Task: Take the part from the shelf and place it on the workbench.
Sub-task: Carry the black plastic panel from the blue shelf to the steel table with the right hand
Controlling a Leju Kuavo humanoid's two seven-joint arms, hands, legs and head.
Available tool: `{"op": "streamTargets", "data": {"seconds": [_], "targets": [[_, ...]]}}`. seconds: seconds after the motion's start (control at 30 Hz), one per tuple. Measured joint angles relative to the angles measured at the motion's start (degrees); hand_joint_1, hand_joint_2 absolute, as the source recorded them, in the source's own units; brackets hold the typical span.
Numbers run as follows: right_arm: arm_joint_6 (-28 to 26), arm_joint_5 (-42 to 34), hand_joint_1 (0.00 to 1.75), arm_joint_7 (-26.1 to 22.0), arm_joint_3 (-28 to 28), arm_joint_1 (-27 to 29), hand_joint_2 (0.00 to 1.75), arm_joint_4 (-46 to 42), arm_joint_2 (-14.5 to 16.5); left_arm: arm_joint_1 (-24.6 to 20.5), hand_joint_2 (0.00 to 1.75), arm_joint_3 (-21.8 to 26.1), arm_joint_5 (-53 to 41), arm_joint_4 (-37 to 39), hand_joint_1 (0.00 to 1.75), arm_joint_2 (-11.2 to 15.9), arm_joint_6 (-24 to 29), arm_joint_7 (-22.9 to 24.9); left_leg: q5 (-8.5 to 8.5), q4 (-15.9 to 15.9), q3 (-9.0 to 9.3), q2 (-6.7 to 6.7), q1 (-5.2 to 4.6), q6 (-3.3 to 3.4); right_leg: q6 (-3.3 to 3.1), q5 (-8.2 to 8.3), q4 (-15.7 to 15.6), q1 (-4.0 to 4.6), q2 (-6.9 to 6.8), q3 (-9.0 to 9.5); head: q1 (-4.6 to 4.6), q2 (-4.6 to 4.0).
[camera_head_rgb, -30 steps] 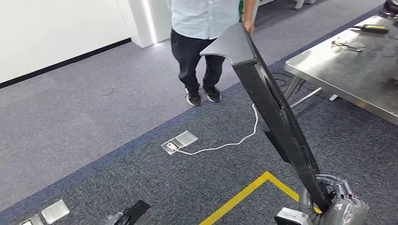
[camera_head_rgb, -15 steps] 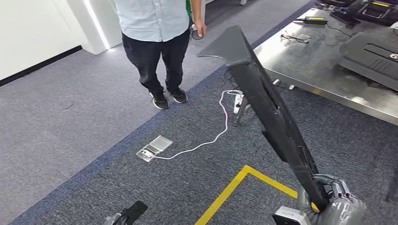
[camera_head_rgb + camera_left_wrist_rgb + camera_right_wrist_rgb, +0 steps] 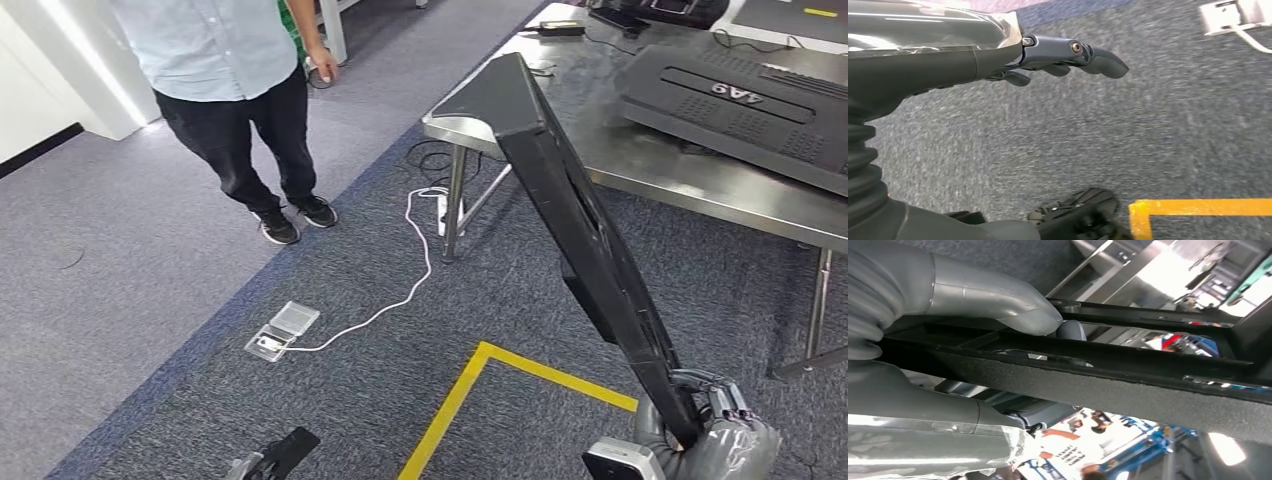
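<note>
A long black moulded part (image 3: 575, 225) stands slanted upward from my right hand (image 3: 715, 430), which grips its lower end at the bottom right of the head view. Its upper end reaches across the corner of the steel workbench (image 3: 680, 165). In the right wrist view the grey thumb (image 3: 998, 300) and fingers clamp the part's black edge (image 3: 1108, 385). My left hand (image 3: 1063, 55) hangs low over the carpet with its dark fingers stretched out and nothing in them; its tip pokes into the head view (image 3: 285, 452).
A similar black panel (image 3: 740, 100) lies on the workbench, with cables and small devices at the far end. A person (image 3: 235, 90) stands at the back left. A white cable (image 3: 400, 290) runs to a floor socket (image 3: 282, 332). Yellow tape (image 3: 470, 395) marks the carpet.
The whole view has swung right: the workbench has come closer and toward the middle, and the person has slid left. My right hand still holds the part the same way.
</note>
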Motion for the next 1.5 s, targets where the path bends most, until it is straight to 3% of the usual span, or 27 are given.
{"op": "streamTargets", "data": {"seconds": [0.07,0.13,0.17,0.2,0.27,0.33,0.43,0.5,0.57,0.63,0.67,0.7,0.73,0.8,0.83,0.9,1.03,1.07,1.13,1.17,1.2,1.23,1.3,1.33,1.4,1.5], "targets": [[-0.01,0.03,1.75,0.03,0.21,-0.17,1.75,0.04,-0.03,-0.03,1.75,0.00,-0.04,0.00,0.00,-0.01,0.05,-0.02,-2.92,5.08,-2.30,-2.51,0.11,-0.20,-0.68,0.16,-0.40,-0.32,1.17,0.31,-0.18,0.00],[0.00,0.06,1.75,0.22,0.45,-0.33,1.75,0.21,-0.09,0.23,1.75,0.00,-0.05,0.00,0.00,0.00,0.07,0.10,-5.93,12.92,-6.43,-3.76,0.08,-0.29,-1.01,0.05,-0.38,-0.30,2.61,0.43,-0.28,0.00],[0.01,0.11,1.75,0.46,0.53,-0.35,1.75,0.34,-0.14,0.36,1.75,0.01,-0.05,0.00,0.00,0.01,0.08,0.19,-6.20,15.24,-7.90,-3.92,0.05,-0.30,-1.07,-0.03,-0.36,-0.27,3.41,0.55,-0.30,0.00],[0.01,0.16,1.75,0.75,0.60,-0.36,1.75,0.48,-0.19,0.47,1.75,0.01,-0.05,0.00,0.00,0.01,0.09,0.30,-5.30,15.51,-8.45,-4.01,0.04,-0.25,-1.09,-0.12,-0.34,-0.26,4.18,0.72,-0.31,0.00],[0.02,0.26,1.75,1.22,0.74,-0.36,1.75,0.73,-0.30,0.45,1.75,0.02,-0.07,0.00,0.00,0.02,0.15,0.42,-0.55,9.34,-6.44,-4.25,0.07,-0.02,-0.96,-0.53,-0.25,-0.27,5.45,1.31,-0.33,0.00],[0.03,0.31,1.75,1.39,0.81,-0.40,1.75,0.91,-0.37,0.25,1.75,0.02,-0.13,0.00,0.00,0.02,0.22,0.47,2.69,2.62,-3.83,-4.87,0.08,0.25,-0.53,-1.06,0.10,-0.14,6.28,1.66,-0.27,0.00],[0.08,0.46,1.75,1.74,0.85,-0.45,1.75,1.02,-0.50,0.08,1.75,0.04,-0.22,0.00,0.00,0.02,0.24,0.46,2.72,0.49,-3.07,-5.42,-0.14,0.84,0.40,-1.35,0.35,-0.20,6.78,1.41,-0.20,0.00],[0.07,0.67,1.75,1.86,0.84,-0.44,1.75,1.07,-0.63,0.05,1.75,0.08,-0.35,0.00,0.00,0.01,0.21,0.38,2.84,0.27,-2.92,-5.28,0.01,1.41,1.04,-2.04,1.00,-0.29,5.91,1.21,-0.16,0.00],[0.06,0.87,1.75,1.88,0.85,-0.66,1.75,1.09,-0.75,-0.01,1.75,0.10,-0.62,0.00,0.00,-0.02,0.04,0.24,2.85,0.06,-2.72,-4.95,0.24,1.91,1.77,-4.71,5.49,-0.37,3.80,-0.79,0.02,0.00],[0.06,0.95,1.75,1.88,0.85,-0.84,1.75,1.13,-0.82,0.11,1.75,0.13,-0.77,0.00,0.00,-0.02,-0.13,0.14,2.71,0.05,-2.67,-4.53,0.25,2.15,2.35,-8.02,13.27,-0.66,2.42,-4.70,0.11,0.00],[0.06,0.95,1.75,1.88,0.85,-0.85,1.75,1.20,-0.85,0.20,1.75,0.15,-0.77,0.00,0.00,-0.01,-0.17,0.11,2.62,0.06,-2.63,-4.35,0.26,2.18,2.52,-8.69,16.11,-0.85,2.21,-6.27,0.10,0.00],[0.06,0.93,1.75,1.88,0.84,-0.83,1.75,1.27,-0.90,0.25,1.75,0.17,-0.77,0.00,0.00,0.01,-0.22,0.10,2.51,0.07,-2.51,-4.24,0.27,2.14,2.66,-8.14,16.79,-1.02,2.10,-6.81,0.10,0.00],[0.06,0.93,1.75,1.88,0.83,-0.82,1.75,1.35,-0.95,0.27,1.75,0.19,-0.79,0.00,0.00,0.01,-0.30,0.08,2.34,0.07,-2.30,-4.19,0.30,2.04,2.72,-6.53,15.12,-1.15,1.99,-6.19,0.09,0.00],[0.06,0.95,1.75,1.88,0.83,-0.88,1.75,1.43,-1.01,0.27,1.75,0.21,-0.81,0.00,0.00,0.01,-0.55,-0.01,1.85,0.02,-1.63,-4.17,0.37,1.63,2.67,-2.30,7.35,-1.24,1.56,-2.54,0.09,0.00],[0.06,0.96,1.75,1.87,0.84,-0.93,1.75,1.45,-1.02,0.25,1.75,0.22,-0.80,0.00,0.00,0.01,-0.68,-0.09,1.59,0.00,-1.36,-4.17,0.32,1.33,2.48,-1.14,3.85,-1.11,1.35,-0.88,0.11,0.00],[0.06,0.86,1.75,1.91,0.89,-1.01,1.75,1.58,-1.09,0.24,1.75,0.23,-0.81,0.00,0.00,0.01,-0.97,-0.23,1.26,-0.20,-1.03,-4.13,0.19,0.62,1.86,-1.06,0.90,-0.79,1.18,0.53,0.07,0.00],[0.06,0.11,1.75,2.52,1.29,-1.11,1.75,1.96,-1.22,0.17,1.75,0.24,-0.82,0.00,0.00,0.02,-1.28,-0.37,0.15,0.75,-0.97,-3.93,0.33,-0.58,0.11,-1.37,0.15,-0.78,1.67,1.16,-0.02,0.00],[0.06,-0.14,1.75,2.80,1.54,-1.21,1.75,2.07,-1.25,0.16,1.75,0.24,-0.82,0.00,0.00,0.02,-1.30,-0.38,-1.13,3.27,-2.09,-3.96,0.31,-0.68,-0.31,-1.48,-0.05,-0.86,1.70,1.54,-0.07,0.00],[0.07,-0.82,1.75,3.63,2.07,-1.43,1.75,2.46,-1.38,0.31,1.75,0.24,-0.82,0.00,0.00,0.04,-1.36,-0.39,-4.35,11.34,-6.29,-4.03,0.14,-0.69,-0.94,-2.07,-0.08,-0.68,1.78,2.22,-0.15,0.00],[0.07,-1.36,1.75,4.08,2.29,-1.50,1.75,2.73,-1.48,0.44,1.75,0.24,-0.82,0.00,0.00,0.05,-1.38,-0.39,-5.26,14.97,-8.49,-4.05,0.04,-0.65,-1.12,-2.44,-0.08,-0.56,1.89,2.65,-0.14,0.00],[0.08,-2.05,1.75,4.51,2.49,-1.55,1.75,3.00,-1.59,0.56,1.75,0.25,-0.82,0.00,0.00,0.07,-1.40,-0.39,-4.93,16.68,-9.89,-4.07,-0.05,-0.52,-1.19,-2.86,-0.08,-0.45,2.08,3.18,-0.15,0.00],[0.08,-2.80,1.75,4.81,2.68,-1.60,1.75,3.24,-1.69,0.64,1.75,0.25,-0.82,0.00,0.00,0.09,-1.43,-0.39,-3.32,16.05,-10.25,-4.09,-0.16,-0.30,-1.18,-3.35,-0.08,-0.36,2.31,3.86,-0.15,0.00],[0.08,-3.95,1.75,5.00,3.09,-1.74,1.75,3.56,-1.79,0.73,1.75,0.26,-0.82,0.00,0.00,0.17,-1.47,-0.40,1.91,9.51,-8.33,-4.22,-0.50,0.49,-0.97,-4.54,-0.09,-0.29,2.69,5.46,-0.11,0.00],[0.08,-4.25,1.75,4.99,3.24,-1.87,1.75,3.65,-1.82,0.76,1.75,0.26,-0.82,0.00,0.00,0.24,-1.49,-0.41,3.75,6.24,-7.13,-4.33,-0.70,0.86,-0.71,-5.13,-0.04,-0.19,2.85,6.08,0.00,0.00],[0.07,-4.38,1.75,4.98,3.40,-2.08,1.75,3.79,-1.86,0.79,1.75,0.26,-0.83,0.00,0.00,0.35,-1.52,-0.42,4.16,2.65,-5.64,-4.51,-1.08,1.37,-0.14,-5.86,-0.09,-0.18,3.04,6.55,0.13,0.00],[0.07,-4.35,1.75,5.03,3.40,-2.12,1.75,3.92,-1.90,0.77,1.75,0.32,-0.81,0.00,0.00,0.43,-1.50,-0.42,3.10,1.08,-4.62,-4.62,-0.94,1.92,0.64,-5.77,0.23,-0.18,3.02,6.73,0.14,0.00]]}}
